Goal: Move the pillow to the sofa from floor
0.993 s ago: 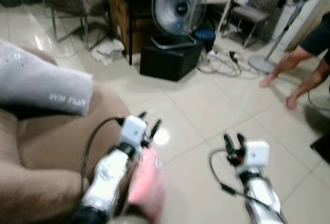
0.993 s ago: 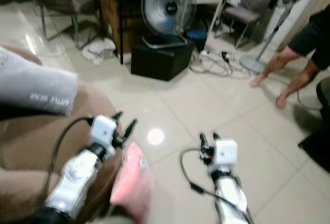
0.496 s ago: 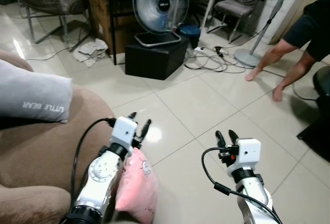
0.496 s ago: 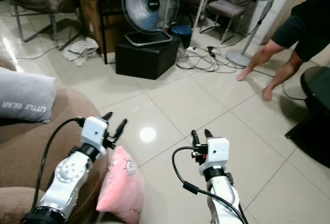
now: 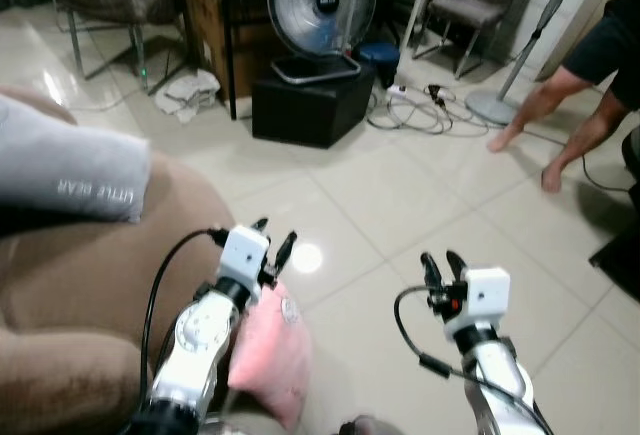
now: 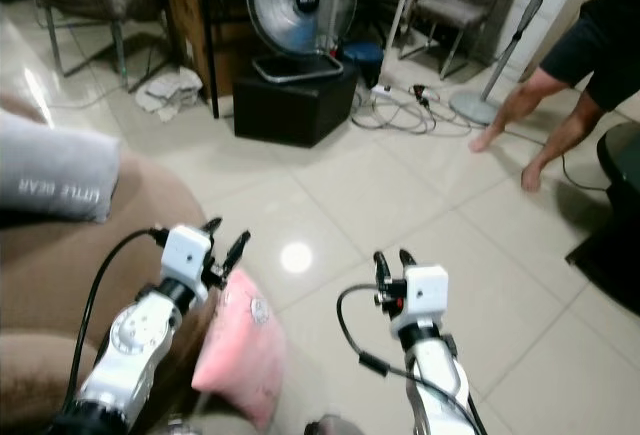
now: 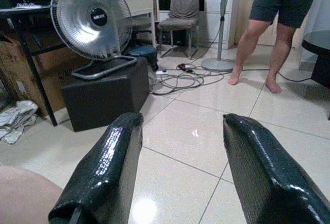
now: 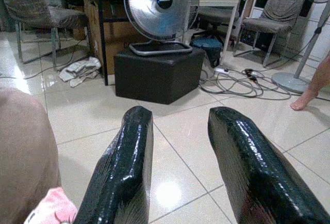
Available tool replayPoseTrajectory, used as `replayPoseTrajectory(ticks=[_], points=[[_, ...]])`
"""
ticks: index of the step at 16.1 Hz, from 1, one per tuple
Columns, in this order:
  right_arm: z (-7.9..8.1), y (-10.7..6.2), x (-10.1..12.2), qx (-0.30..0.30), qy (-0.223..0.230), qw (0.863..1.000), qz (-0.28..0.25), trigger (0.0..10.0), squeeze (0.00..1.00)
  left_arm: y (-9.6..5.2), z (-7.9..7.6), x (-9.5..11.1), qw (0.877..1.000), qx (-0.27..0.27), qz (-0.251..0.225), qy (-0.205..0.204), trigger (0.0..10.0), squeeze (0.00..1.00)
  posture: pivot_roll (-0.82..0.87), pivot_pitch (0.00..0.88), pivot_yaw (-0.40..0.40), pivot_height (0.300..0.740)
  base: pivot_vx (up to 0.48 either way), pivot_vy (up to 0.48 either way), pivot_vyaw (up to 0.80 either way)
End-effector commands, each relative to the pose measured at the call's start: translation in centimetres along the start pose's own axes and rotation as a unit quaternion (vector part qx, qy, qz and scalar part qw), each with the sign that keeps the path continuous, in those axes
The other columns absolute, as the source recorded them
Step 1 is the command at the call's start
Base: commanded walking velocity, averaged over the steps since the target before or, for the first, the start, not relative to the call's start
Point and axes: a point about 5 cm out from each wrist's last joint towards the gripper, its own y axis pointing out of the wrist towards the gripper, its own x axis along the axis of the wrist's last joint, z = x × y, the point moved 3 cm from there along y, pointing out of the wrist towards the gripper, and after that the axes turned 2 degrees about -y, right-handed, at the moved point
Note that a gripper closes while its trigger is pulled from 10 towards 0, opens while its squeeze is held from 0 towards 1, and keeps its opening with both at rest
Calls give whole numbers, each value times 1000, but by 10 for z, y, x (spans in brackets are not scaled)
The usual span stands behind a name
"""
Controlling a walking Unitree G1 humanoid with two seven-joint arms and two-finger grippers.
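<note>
Since half-second ago our view swings; pink pillow (image 5: pixel 268 355) stays just below left gripper (image 5: pixel 273 238), fingers spread, empty; right gripper (image 5: pixel 440 263) likewise, farther off.

Pink pillow (image 5: pixel 268 357) on edge on floor, leaning against brown sofa (image 5: pixel 90 285)

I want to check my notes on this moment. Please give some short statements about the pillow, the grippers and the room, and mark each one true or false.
1. The pink pillow lies on the floor against the brown sofa. True.
2. The left gripper is shut on the pillow. False: its fingers are apart and hold nothing.
3. The right gripper is open. True.
4. A grey cushion lies on the sofa. True.
5. The fan stands on the white desk. False: it stands on a black box on the floor.
6. A person's bare legs are at the robot's left. False: they are at its right.
</note>
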Motion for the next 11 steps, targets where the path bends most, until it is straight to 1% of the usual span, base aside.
replayPoseTrajectory(ticks=[1, 4, 6, 7, 11], points=[[-3, -2, -1, -5, 0, 1000, 5, 10000, 0, 1, -4, -1, 1000, -6, 5, 4, 10000, 0, 27, 28, -122, 631, 0, 0, 0], [-2, -3, -1, -6, 0, 1000, 3, 10000, 0, 1, -3, -1, 1000, -7, 4, 6, 10000, 0, 25, 28, -118, 606, 0, 0, 0], [-3, -4, -2, -7, -8, 1000, 9, 10000, 0, 2, -6, 1, 1000, -14, -1, 14, 10000, 0, 24, 26, -115, 606, 0, 0, 0], [-3, -3, -2, -7, -7, 1000, 7, 10000, 0, 3, -7, 1, 1000, -15, -2, 18, 10000, 0, 24, 22, -113, 606, 0, -296, 0], [-1, -2, -1, -4, -7, 1000, 7, 10000, 0, 3, -7, 1, 1000, -15, 1, 20, 10000, 0, 29, 17, -112, 606, 0, -480, 0]])
